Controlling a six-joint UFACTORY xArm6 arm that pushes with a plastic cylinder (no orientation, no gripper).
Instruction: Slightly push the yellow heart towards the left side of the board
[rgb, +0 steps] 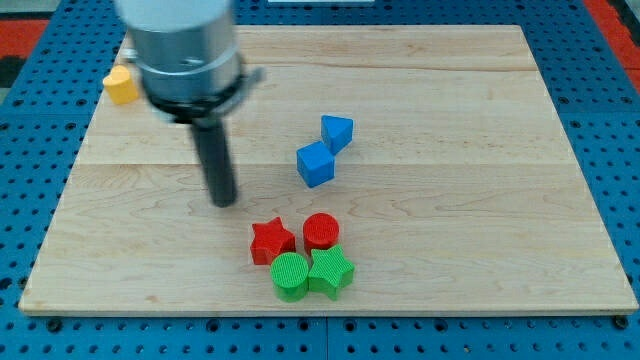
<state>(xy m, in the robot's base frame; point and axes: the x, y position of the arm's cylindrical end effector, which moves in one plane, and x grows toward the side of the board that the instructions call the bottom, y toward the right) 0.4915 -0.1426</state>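
Note:
A yellow block lies near the board's top left edge, partly hidden behind the arm's grey body, so its heart shape is hard to make out. My tip rests on the board left of centre, well below and to the right of the yellow block, touching no block. The blue cube and the blue triangle lie to the tip's right.
A red star, a red cylinder, a green cylinder and a green star cluster near the view's bottom centre. The wooden board sits on a blue pegboard surface.

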